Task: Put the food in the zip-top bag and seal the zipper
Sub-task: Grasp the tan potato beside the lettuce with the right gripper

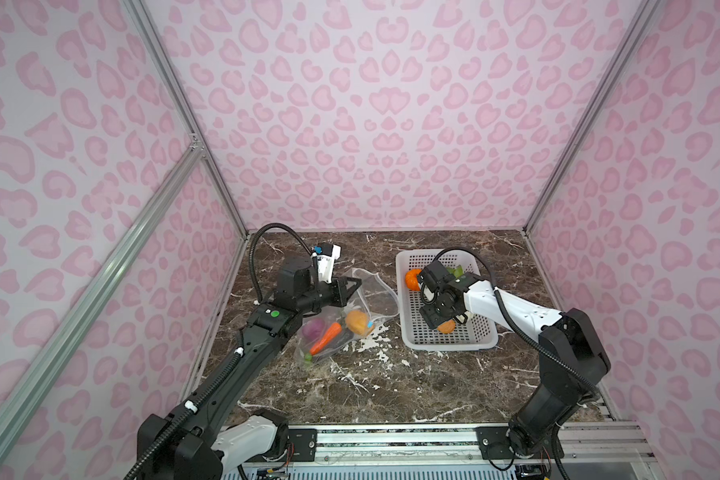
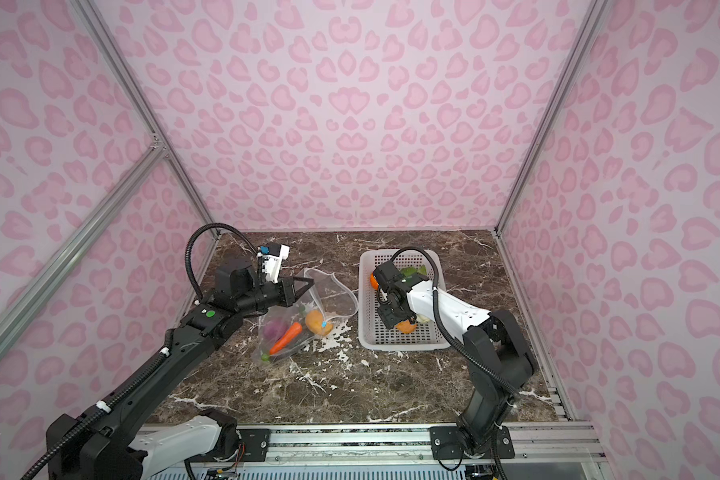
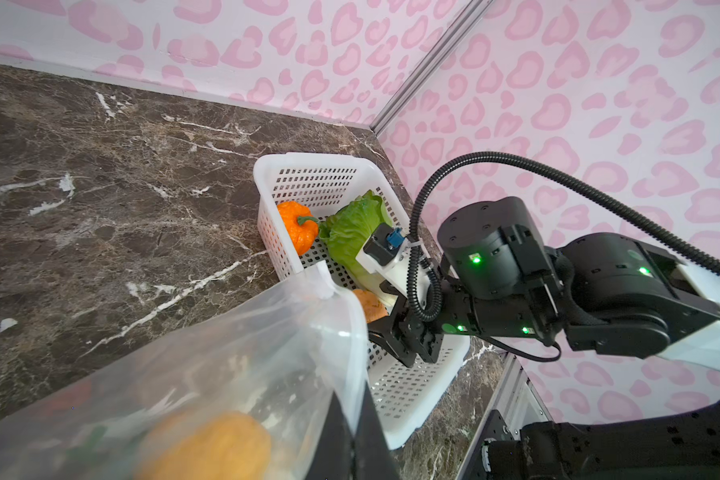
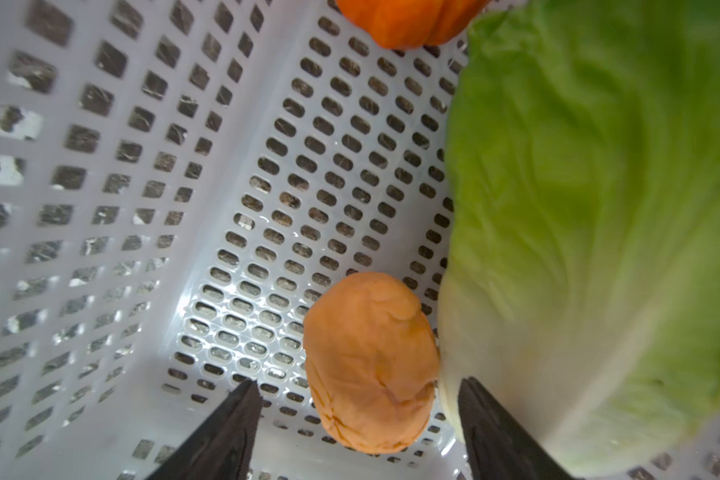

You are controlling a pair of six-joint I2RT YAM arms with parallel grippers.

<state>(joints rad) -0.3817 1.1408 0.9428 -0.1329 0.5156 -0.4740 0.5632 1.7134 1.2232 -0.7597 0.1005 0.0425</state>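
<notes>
The white basket (image 1: pixel 404 266) sits right of centre in both top views, near the zip-top bag (image 1: pixel 377 293). Bare worktop (image 1: pixel 391 386) lies open toward the lower edge. The left hand (image 1: pixel 356 284) is clenched on the bag's raised mouth rim. Lower in the frame, a carrot (image 1: pixel 327 337), a purple piece (image 1: pixel 313 330) and a yellow-orange piece (image 1: pixel 356 322) lie inside the bag. The right hand (image 4: pixel 358 386) is released, its jaws spread either side of a pale orange lump (image 4: pixel 371 353) on the basket floor, with the cabbage (image 4: pixel 599 208) just beside it. The surface is dark veined marble, and pink-patterned walls (image 1: pixel 391 124) enclose three sides.
</notes>
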